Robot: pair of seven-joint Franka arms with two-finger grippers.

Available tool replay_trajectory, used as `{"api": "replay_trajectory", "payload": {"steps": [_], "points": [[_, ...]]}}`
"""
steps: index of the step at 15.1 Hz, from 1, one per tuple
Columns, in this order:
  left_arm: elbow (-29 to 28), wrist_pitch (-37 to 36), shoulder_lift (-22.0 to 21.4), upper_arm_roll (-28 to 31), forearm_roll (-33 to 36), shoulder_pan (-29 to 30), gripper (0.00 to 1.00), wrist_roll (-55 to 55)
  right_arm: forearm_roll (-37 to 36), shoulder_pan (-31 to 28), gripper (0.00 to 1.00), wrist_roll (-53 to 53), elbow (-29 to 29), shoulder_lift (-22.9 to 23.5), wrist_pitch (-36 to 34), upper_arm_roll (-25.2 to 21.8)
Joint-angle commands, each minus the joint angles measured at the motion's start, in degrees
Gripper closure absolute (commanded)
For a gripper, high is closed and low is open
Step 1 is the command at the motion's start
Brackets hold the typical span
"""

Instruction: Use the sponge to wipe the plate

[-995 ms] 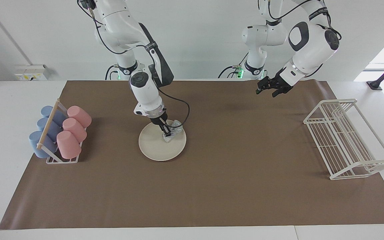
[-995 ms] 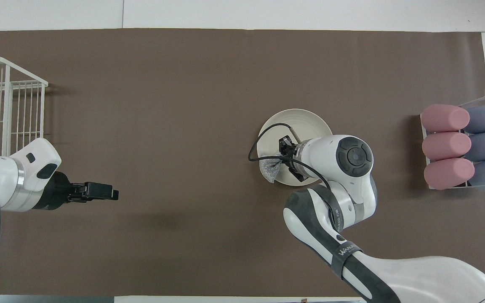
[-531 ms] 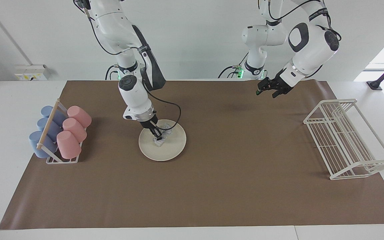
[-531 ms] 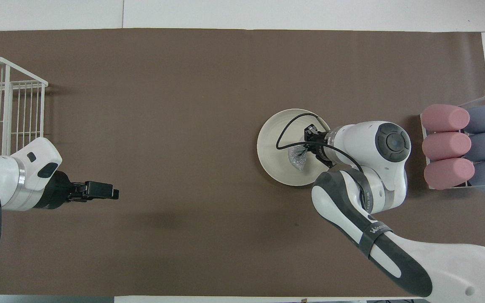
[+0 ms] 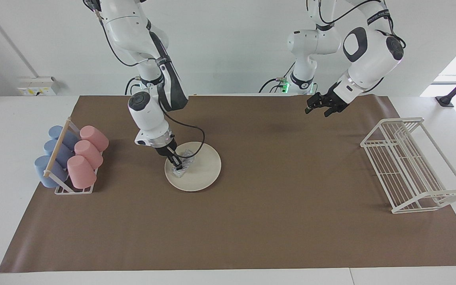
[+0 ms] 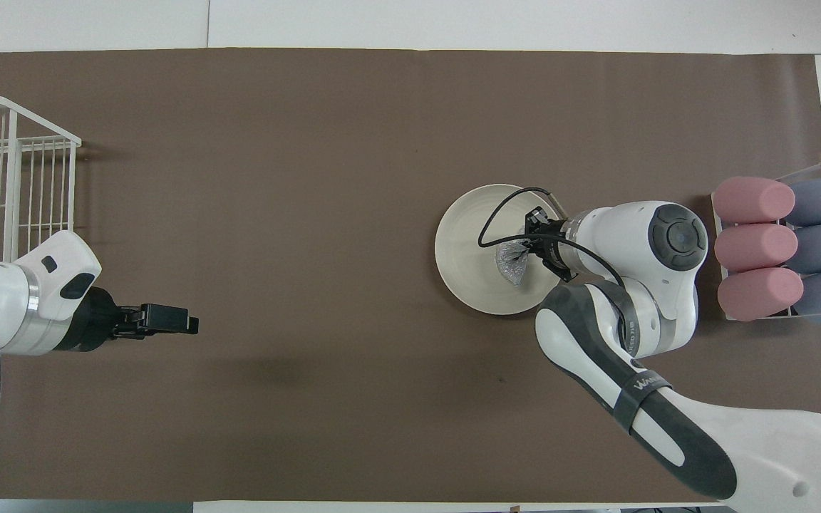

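The cream-white plate (image 5: 206, 170) (image 6: 462, 246) lies on the brown mat toward the right arm's end of the table. The silvery sponge (image 5: 185, 159) (image 6: 509, 259) rests on the plate, on the side toward the cups. My right gripper (image 5: 178, 166) (image 6: 527, 246) is shut on the sponge and presses it down on the plate. My left gripper (image 5: 322, 107) (image 6: 168, 322) waits open and empty in the air over bare mat, near the wire rack's end.
A holder with pink and blue cups (image 5: 69, 158) (image 6: 781, 246) stands at the right arm's end, close to the right arm's wrist. A white wire rack (image 5: 410, 162) (image 6: 4, 171) stands at the left arm's end. Brown mat (image 5: 251, 229) covers the table.
My right gripper has dragged the sponge across the plate, from the edge toward the left arm's end over to the side by the cups. The left arm has barely shifted.
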Motion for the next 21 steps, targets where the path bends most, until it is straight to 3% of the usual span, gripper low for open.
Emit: {"api": "replay_trajectory", "payload": {"steps": [1,9,18,21], "points": [[0.6,0.9,0.5,-0.4,1.3,0.8,0.00,-0.7,-0.4,5.2,1.00,8.6,-1.0,2.1,1.2,0.3],[0.6,0.9,0.5,-0.5,1.4,1.4,0.00,-1.5,-0.4,7.0,1.00,13.9,0.7,0.2,-1.0,0.2],[0.3,2.1,0.5,-0.9,0.3,-1.9,0.00,-8.0,-0.7,7.3,1.00,28.2,20.4,-11.1,-38.7,0.8],[0.7,1.9,0.7,-0.9,-13.1,-2.0,0.00,-6.0,-0.7,9.3,1.00,32.1,21.4,-15.8,-44.9,0.8]]}}
